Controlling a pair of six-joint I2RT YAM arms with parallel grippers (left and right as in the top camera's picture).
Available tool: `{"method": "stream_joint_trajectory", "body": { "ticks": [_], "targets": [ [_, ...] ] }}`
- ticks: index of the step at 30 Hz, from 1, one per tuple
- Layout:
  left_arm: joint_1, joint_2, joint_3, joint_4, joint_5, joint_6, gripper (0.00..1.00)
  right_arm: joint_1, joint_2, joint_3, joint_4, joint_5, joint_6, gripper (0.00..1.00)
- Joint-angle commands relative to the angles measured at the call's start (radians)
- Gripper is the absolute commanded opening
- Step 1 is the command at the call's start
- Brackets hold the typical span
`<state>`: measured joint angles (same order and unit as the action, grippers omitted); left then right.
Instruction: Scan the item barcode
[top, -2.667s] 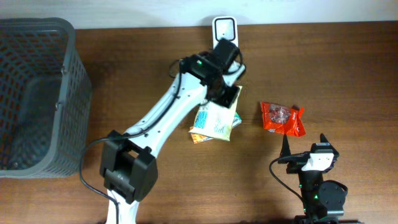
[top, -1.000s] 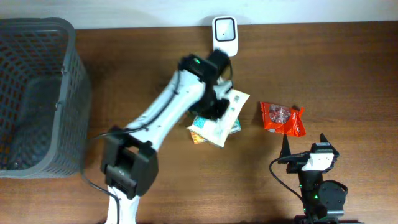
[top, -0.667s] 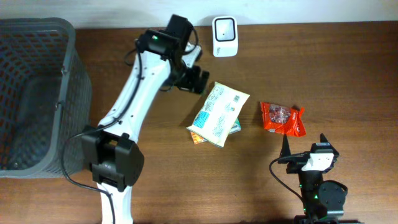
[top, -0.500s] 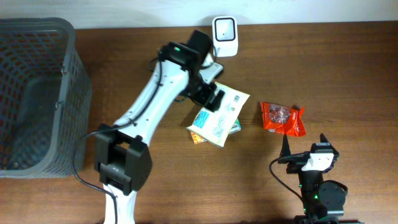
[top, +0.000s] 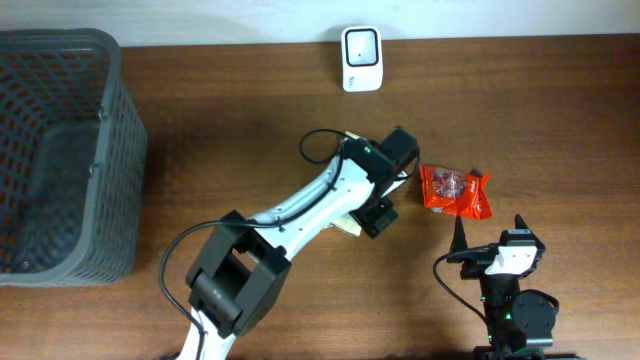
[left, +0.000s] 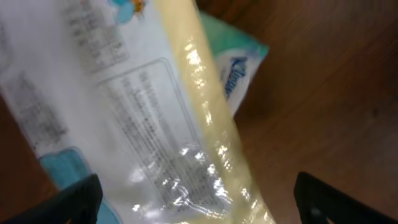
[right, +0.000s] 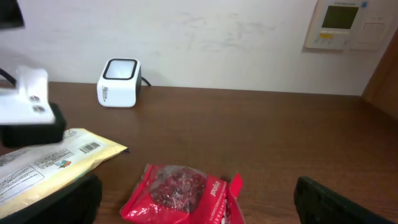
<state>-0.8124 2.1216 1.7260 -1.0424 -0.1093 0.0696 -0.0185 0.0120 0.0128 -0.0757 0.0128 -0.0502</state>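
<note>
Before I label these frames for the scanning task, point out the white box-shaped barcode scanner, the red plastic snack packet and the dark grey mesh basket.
white box-shaped barcode scanner (top: 361, 50), overhead view, top face
red plastic snack packet (top: 452, 190), overhead view, its middle
dark grey mesh basket (top: 128, 170), overhead view, right-hand wall

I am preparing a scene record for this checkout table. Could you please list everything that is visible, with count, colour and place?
basket: one, dark grey, left end of the table
scanner: one, white, far edge, centre
red snack bag: one, red, right of centre
white packet: one, white and pale yellow, centre
green packet: one, green, partly under the white packet
table: one, brown wood
wall panel: one, white, on the wall, right
left hand: one, black, open, over the white packet
right hand: one, black, open, near edge, right
</note>
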Motion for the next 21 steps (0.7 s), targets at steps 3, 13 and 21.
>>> {"method": "stream_joint_trajectory", "body": {
  "ticks": [3, 13, 21],
  "targets": [
    [-0.021, 0.007, -0.079, 0.119, -0.035, -0.018, 0.94, 0.005, -0.003, -0.007, -0.006, 0.002, 0.002, 0.98],
    [-0.021, 0.008, -0.142, 0.160, -0.150, -0.032, 0.67, 0.005, -0.003, -0.007, -0.006, 0.002, 0.002, 0.98],
    [-0.021, 0.004, -0.060, 0.120, -0.148, -0.134, 0.00, 0.005, -0.003, -0.007, -0.006, 0.002, 0.002, 0.98]
  ]
}}
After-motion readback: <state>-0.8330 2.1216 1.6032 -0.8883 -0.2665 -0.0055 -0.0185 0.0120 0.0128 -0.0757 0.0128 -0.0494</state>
